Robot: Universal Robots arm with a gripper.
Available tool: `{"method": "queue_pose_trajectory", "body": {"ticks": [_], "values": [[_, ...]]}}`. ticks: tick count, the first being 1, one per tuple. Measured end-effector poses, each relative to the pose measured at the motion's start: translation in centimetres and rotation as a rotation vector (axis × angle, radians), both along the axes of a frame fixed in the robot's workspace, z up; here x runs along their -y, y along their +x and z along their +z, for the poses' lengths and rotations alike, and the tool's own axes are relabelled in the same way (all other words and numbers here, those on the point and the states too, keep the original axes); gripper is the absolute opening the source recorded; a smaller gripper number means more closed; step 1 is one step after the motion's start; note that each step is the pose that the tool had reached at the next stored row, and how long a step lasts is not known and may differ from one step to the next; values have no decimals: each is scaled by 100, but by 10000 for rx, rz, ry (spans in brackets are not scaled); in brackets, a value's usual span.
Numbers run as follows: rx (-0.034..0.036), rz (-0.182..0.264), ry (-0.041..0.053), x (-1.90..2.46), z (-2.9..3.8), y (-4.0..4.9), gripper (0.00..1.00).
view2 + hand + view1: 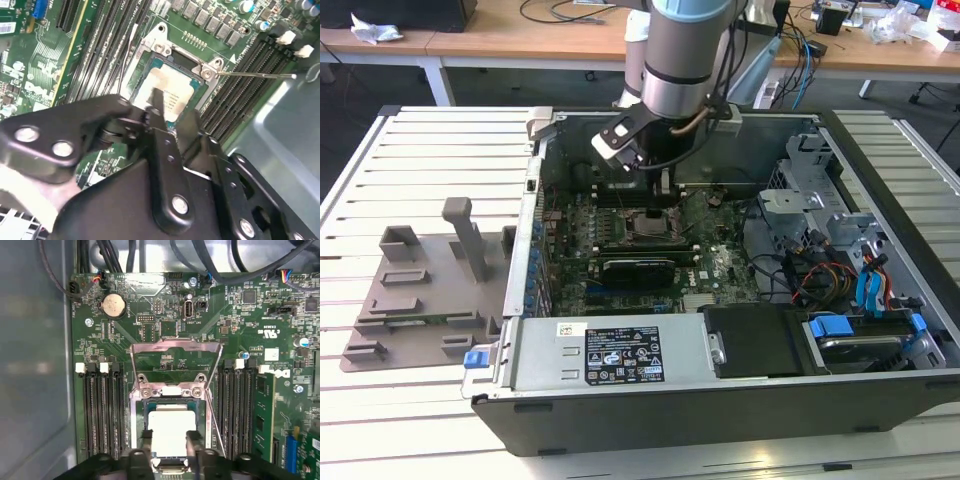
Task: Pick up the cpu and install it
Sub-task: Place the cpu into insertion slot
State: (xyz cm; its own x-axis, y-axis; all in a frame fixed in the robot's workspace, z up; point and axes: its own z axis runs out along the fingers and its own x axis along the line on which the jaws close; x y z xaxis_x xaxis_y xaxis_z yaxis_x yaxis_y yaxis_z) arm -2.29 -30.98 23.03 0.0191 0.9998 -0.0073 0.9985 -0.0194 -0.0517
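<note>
The cpu (pixel 170 424), a flat square chip with a silvery top, lies in the motherboard socket (pixel 643 222) inside the open computer case. The socket's metal retention frame (pixel 175 346) is swung up and open. My gripper (pixel 169 438) hangs straight over the socket, one black finger (pixel 146 440) at each side edge of the chip, and is still closing on it. The second wrist view shows the cpu (pixel 174 82) just beyond the gripper (pixel 175 114). In the exterior view the gripper (pixel 665 190) reaches down into the case from the arm.
A black graphics card (pixel 635 268) lies just in front of the socket. Memory slots (pixel 100 410) flank it on both sides. The power supply (pixel 610 350) and drive cage with cables (pixel 820 270) crowd the case. A grey plastic tray (pixel 420 290) sits at the exterior view's left.
</note>
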Motion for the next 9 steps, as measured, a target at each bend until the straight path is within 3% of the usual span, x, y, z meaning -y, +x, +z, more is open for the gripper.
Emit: {"method": "queue_pose_trajectory", "body": {"ticks": [3, 9], "values": [[3, 1, -1, -12, 124, 0, 11], [6, -1, 0, -13, 309, 0, 11]]}}
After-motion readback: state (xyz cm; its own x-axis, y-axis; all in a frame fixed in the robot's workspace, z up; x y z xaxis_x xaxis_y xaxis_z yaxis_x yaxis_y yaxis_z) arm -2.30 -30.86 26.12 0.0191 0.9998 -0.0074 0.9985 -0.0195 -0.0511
